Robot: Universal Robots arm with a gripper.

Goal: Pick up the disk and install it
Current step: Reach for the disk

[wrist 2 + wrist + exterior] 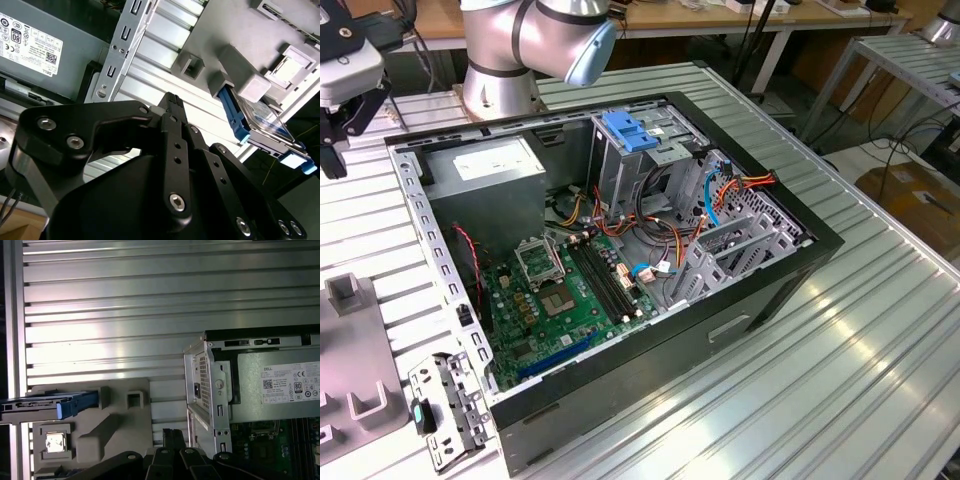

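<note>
Task is at its very start: the disk (50, 402) stands slotted in the grey holder (115, 420) on the table, beside the open PC case (620, 250) and not yet picked up, while the gripper (172, 433) hangs apart from it, fingers closed together w/ nothing between.

The disk (262, 125), a flat dark drive framed by a bright blue carrier with a rounded blue end, stands on edge in a slot of the grey holder (120, 415) on the ribbed surface (100, 315).
</note>
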